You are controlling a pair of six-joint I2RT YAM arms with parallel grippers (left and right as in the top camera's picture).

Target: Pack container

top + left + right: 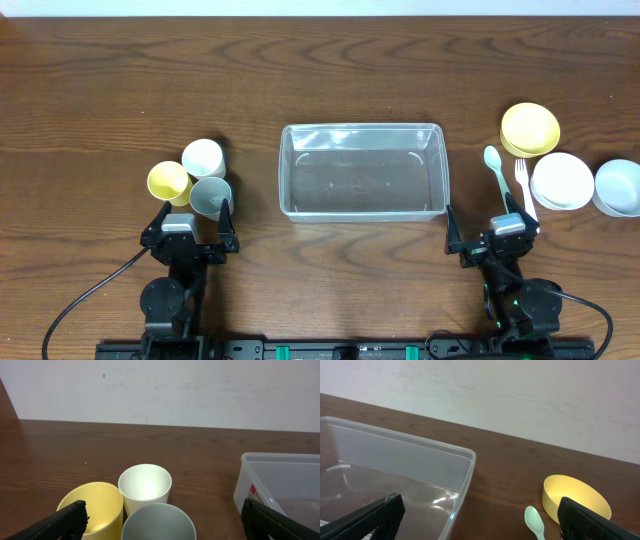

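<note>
Packing hasn't begun: the container (362,128) sits empty mid-table, my left claw (194,222) and right claw (481,222) both gape with nothing held, so next I'd grasp the grey cup (211,196) ahead.

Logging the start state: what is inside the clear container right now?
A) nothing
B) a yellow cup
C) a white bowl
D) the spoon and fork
A: overhead, the container holds nothing; the yellow cup stands left of it, the spoon, fork and white bowl lie right of it.
</note>
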